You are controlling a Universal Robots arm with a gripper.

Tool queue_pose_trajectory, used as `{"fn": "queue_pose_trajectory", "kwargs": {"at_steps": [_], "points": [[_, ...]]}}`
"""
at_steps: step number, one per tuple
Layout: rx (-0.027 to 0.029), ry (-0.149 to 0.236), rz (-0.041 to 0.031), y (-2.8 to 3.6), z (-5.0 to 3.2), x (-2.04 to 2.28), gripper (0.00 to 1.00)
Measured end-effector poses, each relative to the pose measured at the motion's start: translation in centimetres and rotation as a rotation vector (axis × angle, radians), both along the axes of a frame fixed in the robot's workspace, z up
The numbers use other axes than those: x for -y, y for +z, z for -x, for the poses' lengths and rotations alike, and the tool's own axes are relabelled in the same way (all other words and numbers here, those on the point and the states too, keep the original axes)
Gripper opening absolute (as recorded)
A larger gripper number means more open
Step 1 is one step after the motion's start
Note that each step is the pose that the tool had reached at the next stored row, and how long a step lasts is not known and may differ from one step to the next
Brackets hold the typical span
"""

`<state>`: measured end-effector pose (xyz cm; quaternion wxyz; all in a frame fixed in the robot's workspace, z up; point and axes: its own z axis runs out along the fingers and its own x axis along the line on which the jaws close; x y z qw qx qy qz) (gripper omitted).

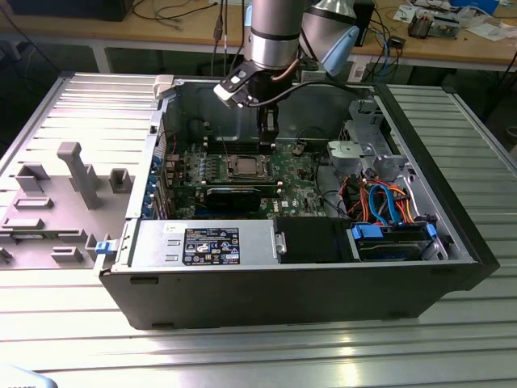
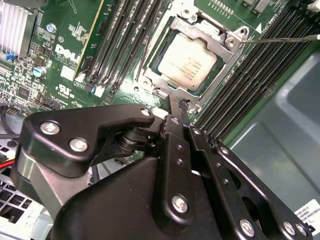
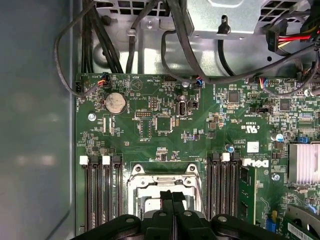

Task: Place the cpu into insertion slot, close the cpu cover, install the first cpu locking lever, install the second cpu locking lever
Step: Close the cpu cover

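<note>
Item: cpu (image 2: 187,61), seated in the insertion slot (image 2: 159,70), cpu cover (image 2: 226,56) lying flat over it. Judged light, stiff, fragile underneath; hold by edges only. Gripper (image 2: 178,106) just beside the slot, jaws clenched, empty

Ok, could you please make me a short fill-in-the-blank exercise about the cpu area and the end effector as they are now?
1. The circuit board around the cpu is ___ in colour.
2. The cpu cover is not open but ___, framing the cpu's metal top.
3. The end effector, close above the cpu, holds nothing and its fingers are ___.

Missing words: green; closed; shut.
</note>
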<state>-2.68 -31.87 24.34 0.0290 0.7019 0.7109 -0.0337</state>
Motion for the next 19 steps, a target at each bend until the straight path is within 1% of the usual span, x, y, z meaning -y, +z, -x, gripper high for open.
{"fn": "queue_pose_trajectory", "kwargs": {"at_steps": [1, 2, 7, 19], "points": [[-0.0066, 0.0, 0.0001, -0.01, 0.03, 0.0, 0.11], [-0.0111, 0.0, 0.0004, 0.0, 0.05, 0.0, 0.11], [-0.0112, 0.0, 0.0001, -0.02, 0.12, 0.0, 0.11], [-0.0113, 0.0, 0.0002, -0.09, 1.78, 0.01, 0.11]]}}
